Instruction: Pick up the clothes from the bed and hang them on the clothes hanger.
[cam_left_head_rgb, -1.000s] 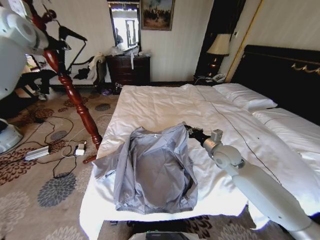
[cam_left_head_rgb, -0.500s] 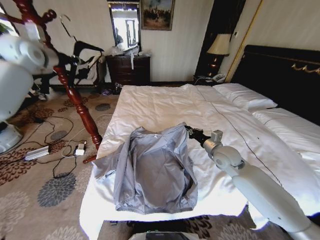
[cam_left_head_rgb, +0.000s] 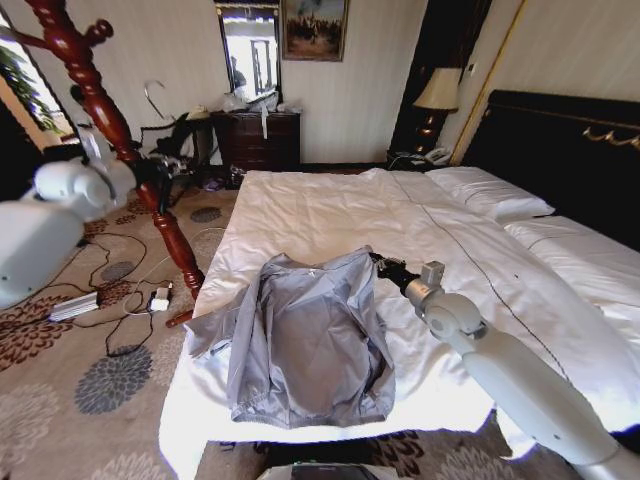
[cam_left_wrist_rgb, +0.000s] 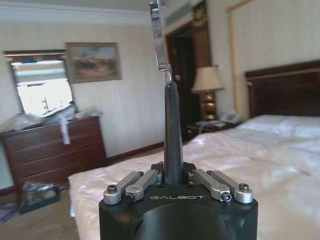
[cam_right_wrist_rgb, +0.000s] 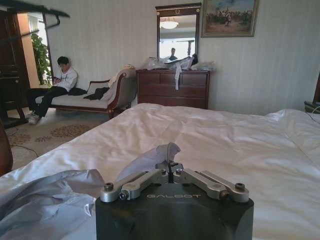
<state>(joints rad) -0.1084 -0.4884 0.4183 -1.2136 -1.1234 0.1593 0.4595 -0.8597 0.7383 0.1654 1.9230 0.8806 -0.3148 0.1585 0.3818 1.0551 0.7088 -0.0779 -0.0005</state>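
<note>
In the head view, you had the grey-lavender jacket (cam_left_head_rgb: 308, 338) lying spread on the white duvet of the bed (cam_left_head_rgb: 330, 215), at the foot end, with one sleeve hanging over the edge of the bed nearest the red turned wooden coat stand (cam_left_head_rgb: 120, 135). Your right gripper (cam_left_head_rgb: 377, 262) sat low on the duvet, touching the jacket's shoulder on the side toward the black headboard (cam_left_head_rgb: 570, 140). Your left gripper (cam_left_head_rgb: 160, 172) was raised off the bed, beside the coat stand's post, carrying the black clothes hanger (cam_left_head_rgb: 170, 130), whose wire hook rose above it.

In the left wrist view, your left gripper (cam_left_wrist_rgb: 172, 181) was clenched on the hanger's black stem (cam_left_wrist_rgb: 172, 130), which stood upright between its fingers (cam_left_wrist_rgb: 137, 182), the metal hook above. The bed (cam_left_wrist_rgb: 210, 160) stretched beyond, with a dark dresser (cam_left_wrist_rgb: 52, 147) against the wall past its foot.

In the right wrist view, your right gripper (cam_right_wrist_rgb: 170, 176) was pinched closed on a fold of the jacket (cam_right_wrist_rgb: 50, 200), a peak of fabric standing up between the fingers (cam_right_wrist_rgb: 137, 182). The rest of the jacket lay bunched on the bed (cam_right_wrist_rgb: 215, 135) beside the gripper.
</note>
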